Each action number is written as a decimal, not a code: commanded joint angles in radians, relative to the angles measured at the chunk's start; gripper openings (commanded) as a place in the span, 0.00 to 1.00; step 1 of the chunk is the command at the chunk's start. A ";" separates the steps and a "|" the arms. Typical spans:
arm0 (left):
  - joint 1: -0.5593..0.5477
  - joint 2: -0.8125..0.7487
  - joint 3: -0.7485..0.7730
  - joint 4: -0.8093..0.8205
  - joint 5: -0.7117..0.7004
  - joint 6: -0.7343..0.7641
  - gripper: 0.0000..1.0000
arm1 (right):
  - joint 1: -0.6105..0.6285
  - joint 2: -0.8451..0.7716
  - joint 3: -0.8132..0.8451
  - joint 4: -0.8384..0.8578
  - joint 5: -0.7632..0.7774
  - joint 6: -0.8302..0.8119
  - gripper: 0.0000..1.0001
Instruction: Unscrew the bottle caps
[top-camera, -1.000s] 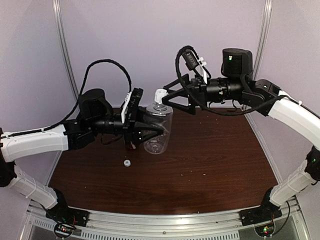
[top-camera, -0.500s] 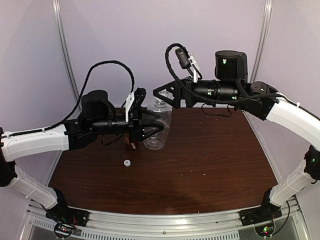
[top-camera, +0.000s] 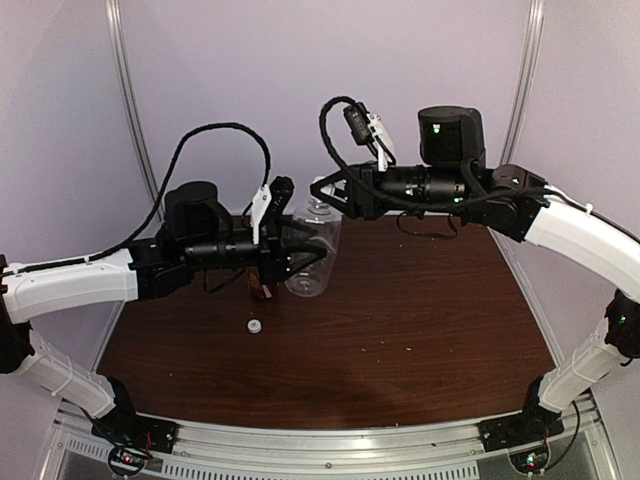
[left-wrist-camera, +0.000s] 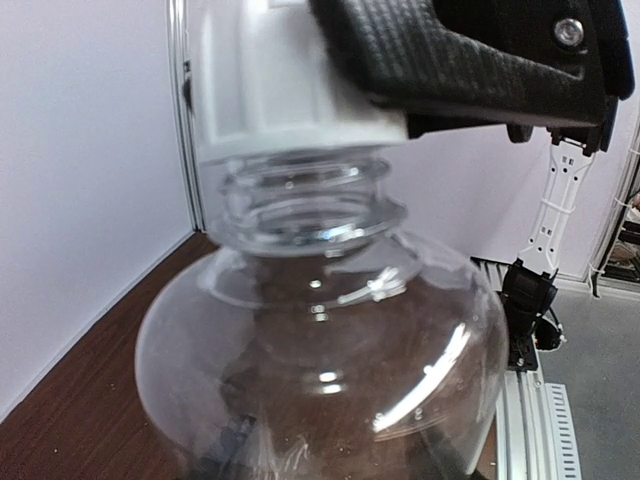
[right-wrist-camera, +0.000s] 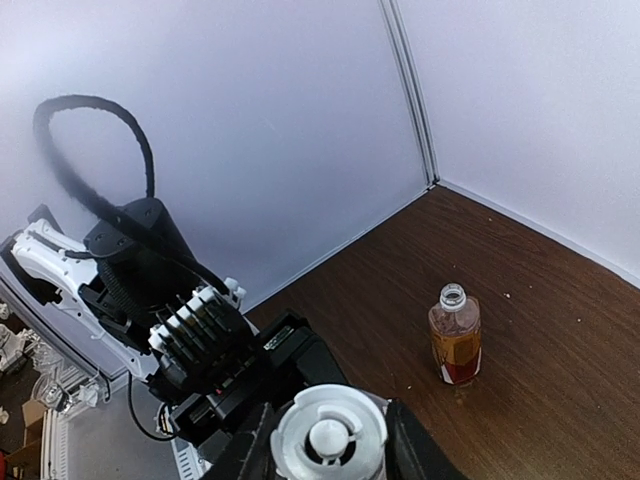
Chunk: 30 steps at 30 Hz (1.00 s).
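**Top external view.** The left claw (top-camera: 312, 252) is clamped across the body of the clear bottle (top-camera: 310, 283), one finger on each side, over the far left part of the bench (top-camera: 430, 330). The bottle is roughly upright. Its base is clear of the bench. The right claw (top-camera: 323, 197) reaches in from the right at the level of the bottle's top and covers it. A loose cap (top-camera: 256, 326), small and whitish, lies on the bench nearer the camera than the bottle and apart from it.

**Left wrist view.** The clear bottle (left-wrist-camera: 320, 340) fills the frame, shoulder and threaded neck uppermost. The white cap (left-wrist-camera: 270, 90) sits at the very top of the neck, with several turns of bare thread showing below its rim. A black finger (left-wrist-camera: 470, 60) of the right claw presses on the cap's right side. The left claw's own fingers appear only as dark shapes through the lower wall of the bottle. Brown bench surface is visible at lower left, against a pale wall (left-wrist-camera: 90, 180).

**Right wrist view.** Looking down along the right claw (right-wrist-camera: 330, 440), its two fingers pinch the white cap (right-wrist-camera: 330, 432) between them. The left arm (right-wrist-camera: 150, 260) lies beyond the cap. The amber bottle (right-wrist-camera: 455, 335), with its red label, stands upright by itself on the bench (right-wrist-camera: 570, 330), well apart from both claws, and its neck looks uncapped.
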 joint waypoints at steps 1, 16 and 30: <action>0.001 0.001 0.031 0.034 -0.026 0.019 0.22 | 0.006 0.000 0.021 0.018 -0.008 -0.012 0.32; 0.002 0.008 0.008 0.088 0.315 0.011 0.23 | -0.048 -0.033 -0.008 0.058 -0.430 -0.242 0.02; 0.002 0.034 0.027 0.104 0.630 -0.038 0.23 | -0.093 -0.018 0.014 0.067 -0.862 -0.330 0.05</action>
